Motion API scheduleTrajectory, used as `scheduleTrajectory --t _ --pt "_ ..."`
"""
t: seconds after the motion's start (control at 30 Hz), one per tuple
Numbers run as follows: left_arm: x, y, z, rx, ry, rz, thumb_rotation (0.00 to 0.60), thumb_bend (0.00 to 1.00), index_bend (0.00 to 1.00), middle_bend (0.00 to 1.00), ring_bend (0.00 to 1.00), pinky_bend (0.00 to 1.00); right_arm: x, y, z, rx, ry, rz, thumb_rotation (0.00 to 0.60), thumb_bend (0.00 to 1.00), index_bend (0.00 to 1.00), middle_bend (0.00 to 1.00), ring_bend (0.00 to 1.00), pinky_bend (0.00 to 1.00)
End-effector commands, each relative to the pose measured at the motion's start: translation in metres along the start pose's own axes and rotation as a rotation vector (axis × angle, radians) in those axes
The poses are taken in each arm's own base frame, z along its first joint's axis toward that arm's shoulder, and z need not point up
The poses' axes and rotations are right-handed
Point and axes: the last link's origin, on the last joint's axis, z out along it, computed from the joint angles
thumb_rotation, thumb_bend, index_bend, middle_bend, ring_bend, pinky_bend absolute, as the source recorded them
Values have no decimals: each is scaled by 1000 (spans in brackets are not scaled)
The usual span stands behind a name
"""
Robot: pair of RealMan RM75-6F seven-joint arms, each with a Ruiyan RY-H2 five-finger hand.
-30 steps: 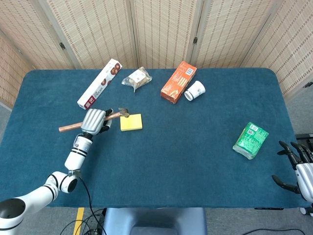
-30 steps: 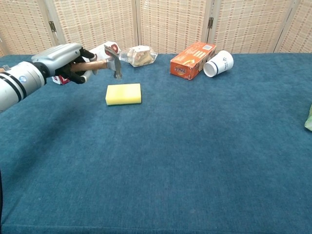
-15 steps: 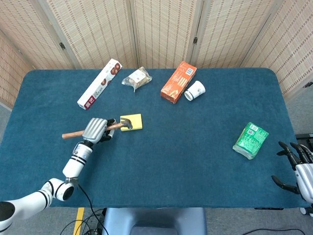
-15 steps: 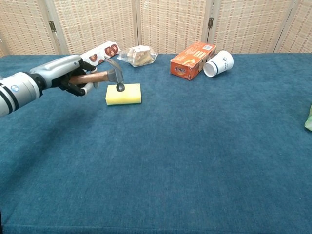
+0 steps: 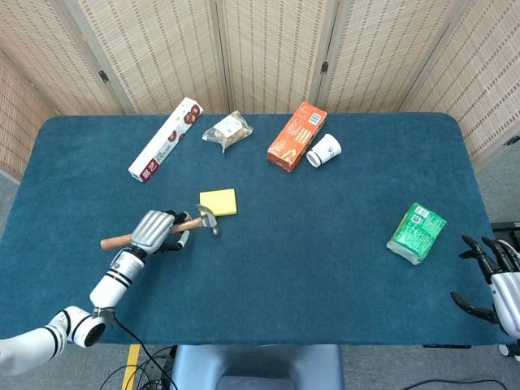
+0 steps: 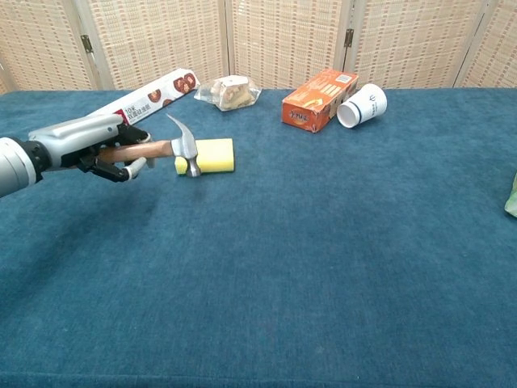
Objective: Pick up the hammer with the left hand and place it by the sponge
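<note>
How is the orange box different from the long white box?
The orange box is short and wide; the long white box is thin and stretched out. The orange box lies next to a tipped white cup; the long white box lies next to a clear bag of food. Both lie flat at the table's far edge.

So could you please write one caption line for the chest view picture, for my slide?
Left hand holds the hammer by its handle, head near the yellow sponge.
</note>
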Motion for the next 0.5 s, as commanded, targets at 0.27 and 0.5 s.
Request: scheduleTrajectory --t 0.27,0.5 --pt "26 -14 -33 85 38 -26 391 247 0 92 35 253 2 0 -2 6 8 3 600 119 77 330 103 121" --pt "45 -35 -83 264 153 -81 600 247 94 116 58 253 0 3 0 3 0 6 600 119 77 330 103 121"
